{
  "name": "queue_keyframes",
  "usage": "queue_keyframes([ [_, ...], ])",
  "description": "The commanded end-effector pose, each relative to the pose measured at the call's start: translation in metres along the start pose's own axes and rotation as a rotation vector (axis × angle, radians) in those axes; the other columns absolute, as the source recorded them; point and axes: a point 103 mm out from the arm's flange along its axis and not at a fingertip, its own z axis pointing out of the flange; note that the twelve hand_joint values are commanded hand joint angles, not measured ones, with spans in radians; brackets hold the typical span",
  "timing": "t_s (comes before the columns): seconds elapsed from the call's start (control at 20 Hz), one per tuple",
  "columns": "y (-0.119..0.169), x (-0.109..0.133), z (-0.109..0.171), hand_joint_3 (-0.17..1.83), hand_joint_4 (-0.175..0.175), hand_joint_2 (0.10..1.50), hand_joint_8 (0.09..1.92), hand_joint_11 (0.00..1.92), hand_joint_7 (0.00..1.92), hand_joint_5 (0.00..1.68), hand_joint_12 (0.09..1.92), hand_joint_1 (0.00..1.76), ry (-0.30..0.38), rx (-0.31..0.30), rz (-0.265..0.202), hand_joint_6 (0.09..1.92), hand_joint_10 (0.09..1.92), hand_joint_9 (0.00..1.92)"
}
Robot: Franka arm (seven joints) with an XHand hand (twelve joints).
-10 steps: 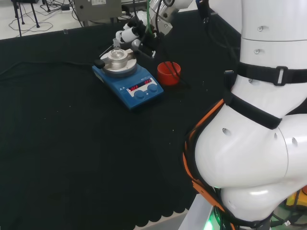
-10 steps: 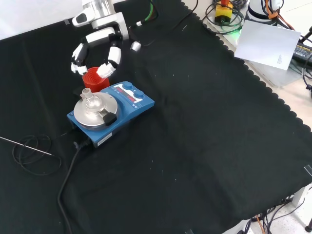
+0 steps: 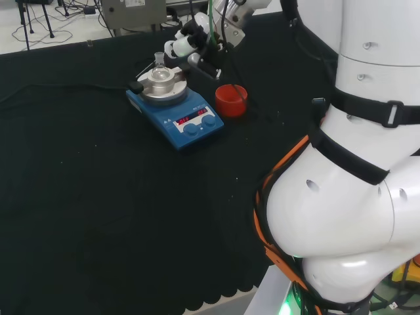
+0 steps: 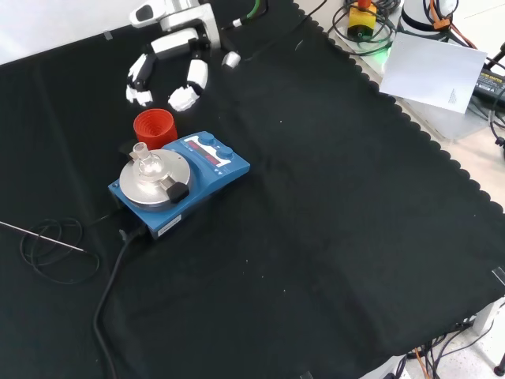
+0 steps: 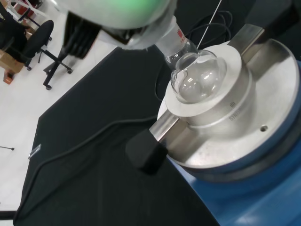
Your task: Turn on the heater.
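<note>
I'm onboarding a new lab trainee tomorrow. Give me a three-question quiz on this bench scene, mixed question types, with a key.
1. True or false: the hand is pressing a knob on the blue heater.
2. Multiple choice: in the front view, the red ribbed ring stands
A. on the heater's metal plate
B. on the cloth between hand and heater
C. inside the hand
3. What sits in the metal block on the heater's plate?

Key
1. False; the hand hangs above the cloth beyond the ring, holding nothing.
2. B
3. A small clear glass flask.
</note>
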Motion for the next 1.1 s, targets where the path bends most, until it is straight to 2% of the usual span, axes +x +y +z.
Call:
queue_keyframes([
  [0.05,-0.045,-0.007,-0.011,0.75,-0.05,0.56,0.72,0.45,0.52,0.6,1.31,0.97,-0.115,0.085,0.031,0.71,0.68,0.71],
  [0.35,-0.078,-0.014,-0.007,0.76,-0.034,0.55,0.69,0.54,0.67,0.49,1.29,1.01,-0.226,0.172,0.073,0.64,0.66,0.78],
  [0.45,-0.086,-0.016,-0.003,0.77,-0.031,0.56,0.67,0.69,0.78,0.46,1.26,1.03,-0.243,0.196,0.086,0.59,0.6,0.87],
  [0.65,-0.094,-0.019,0.003,0.78,-0.04,0.57,0.65,1.11,0.94,0.42,1.05,1.07,-0.304,0.261,0.096,0.5,0.5,1.09],
  [0.75,-0.098,-0.02,0.005,0.78,-0.045,0.58,0.64,1.22,0.99,0.41,0.96,1.08,-0.32,0.293,0.099,0.45,0.43,1.2],
  [0.95,-0.104,-0.021,0.004,0.77,-0.055,0.59,0.66,1.31,1.09,0.39,0.89,1.11,-0.355,0.32,0.099,0.36,0.4,1.35],
  [1.1,-0.108,-0.019,0.004,0.75,-0.071,0.61,0.7,1.53,1.16,0.38,0.75,1.14,-0.408,0.376,0.096,0.27,0.42,1.45],
])
